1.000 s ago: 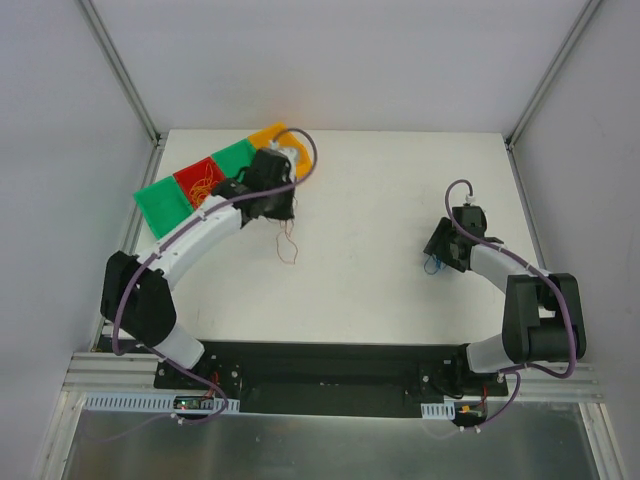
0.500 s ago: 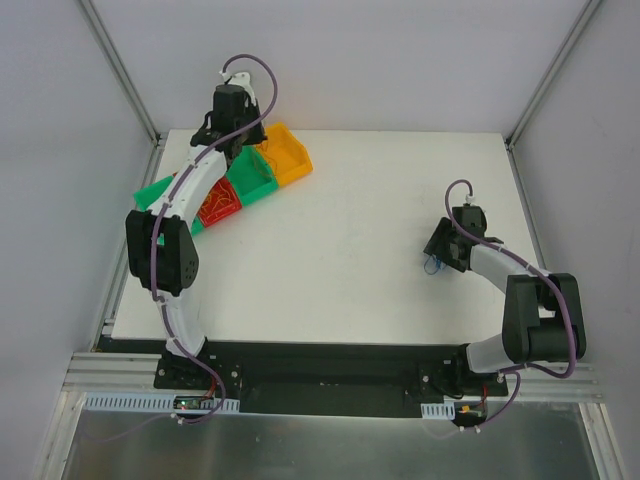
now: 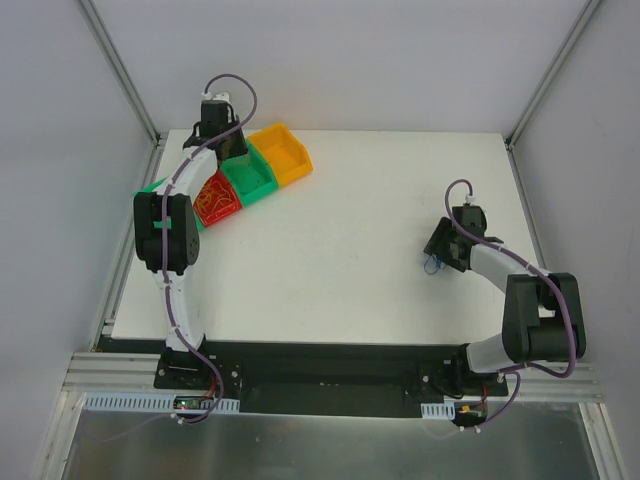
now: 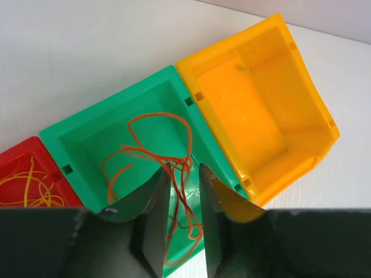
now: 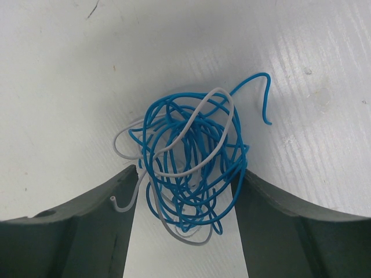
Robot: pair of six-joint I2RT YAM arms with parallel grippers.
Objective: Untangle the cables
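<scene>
**Top view.** A matt white counter (image 3: pixel 350 230) is shown with two arms mounted at its near edge. The left arm (image 3: pixel 165 230) is stretched to the far-left corner, and a thick purple cable (image 3: pixel 240 85) is looped over its wrist. Smooth moulded-plastic bins, rectangular and open-topped, are set there side by side in a slanted row. A yellow bin (image 3: pixel 283 150) lies farthest right, followed by a green bin (image 3: pixel 250 180) and a red bin (image 3: pixel 218 200). Another green bin (image 3: pixel 150 192) is partly hidden by the arm. The right arm (image 3: pixel 520 290) is folded over the right side of the counter, well apart from the bins.

**Left wrist view.** The left jaws are held above the green bin and are parted by only a narrow gap. Hair-thin orange wires (image 4: pixel 136 152) are seen in loose curls above the bin floor, with several strands running through that gap. It cannot be told whether any strand is touched. Fine yellow wires (image 4: pixel 26 185) are seen in the red bin. The interior of the yellow bin is glossy and slope-walled.

**Right wrist view.** A rounded clump of blue and pale grey wires (image 5: pixel 191 162) is shown on the counter, its loops overlapping and one blue end curling free to the right. The right jaws are spread wide, with one dark curved finger on each side of the clump and the outermost loops just at their inner edges.
</scene>
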